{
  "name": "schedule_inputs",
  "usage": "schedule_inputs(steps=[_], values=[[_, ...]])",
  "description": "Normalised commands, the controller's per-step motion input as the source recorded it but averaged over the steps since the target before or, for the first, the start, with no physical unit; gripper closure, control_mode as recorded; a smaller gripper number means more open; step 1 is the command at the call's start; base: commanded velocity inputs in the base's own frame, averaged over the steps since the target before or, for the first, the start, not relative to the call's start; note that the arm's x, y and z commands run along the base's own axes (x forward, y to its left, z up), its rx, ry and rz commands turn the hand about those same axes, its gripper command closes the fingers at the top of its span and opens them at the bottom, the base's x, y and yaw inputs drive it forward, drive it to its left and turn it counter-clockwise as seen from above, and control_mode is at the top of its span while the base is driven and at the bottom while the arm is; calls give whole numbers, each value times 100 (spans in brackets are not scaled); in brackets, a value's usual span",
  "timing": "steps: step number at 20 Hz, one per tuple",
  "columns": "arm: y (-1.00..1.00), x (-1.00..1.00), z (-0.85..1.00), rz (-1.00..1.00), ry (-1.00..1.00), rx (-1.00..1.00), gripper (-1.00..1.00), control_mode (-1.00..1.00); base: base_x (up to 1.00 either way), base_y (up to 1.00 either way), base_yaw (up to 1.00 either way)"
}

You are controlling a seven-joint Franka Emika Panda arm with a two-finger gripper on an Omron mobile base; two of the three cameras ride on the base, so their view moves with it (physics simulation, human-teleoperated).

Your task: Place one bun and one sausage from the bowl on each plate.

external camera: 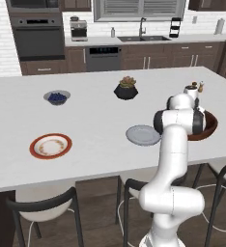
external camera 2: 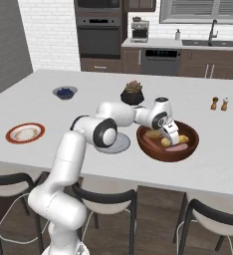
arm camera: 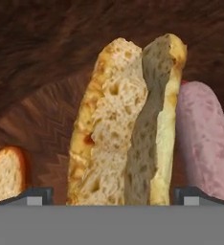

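Jaws spread wide: in the hand view I see the two dark fingertips (arm camera: 35, 195) at the lower left and lower right corners of the frame, with a split bun (arm camera: 128, 124) standing between them. I cannot tell whether either tip touches the bread; nothing is pinched. The gripper (external camera 2: 171, 135) sits low inside the bowl (external camera 2: 153, 149), right of centre in the right base view.

Bowl contents, hand view:
- Split bun, centre of frame, cut face toward the camera.
- Pink sausage (arm camera: 202, 141), just beside the bun at the right edge.
- Second bun (arm camera: 6, 174), lower left corner, apart from the first.

Task items, left base view:
- Bowl (external camera: 207, 129) at the right edge, mostly hidden behind the arm.
- Grey plate (external camera: 141, 135) just left of the arm, centre of frame.
- Red-rimmed plate (external camera: 50, 145) at the lower left of the counter (external camera: 95, 116), well apart from the bowl.

I see no food on either plate.

Other items, left base view:
- Blue-grey berry bowl (external camera: 57, 97), upper left.
- Black plant pot (external camera: 126, 89), upper centre.
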Motion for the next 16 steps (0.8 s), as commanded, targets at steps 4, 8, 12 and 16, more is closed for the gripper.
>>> schedule_inputs(steps=[4, 8, 12, 16], values=[[-26, -19, -78, 7, 0, 0, 100, -100, 0, 0, 0], [-6, -3, -40, 2, -4, 0, 100, -100, 0, 0, 0], [0, -11, 38, 0, -5, 0, 100, -100, 0, 0, 0], [42, -54, 100, 4, -22, 1, 100, -100, 0, 0, 0]])
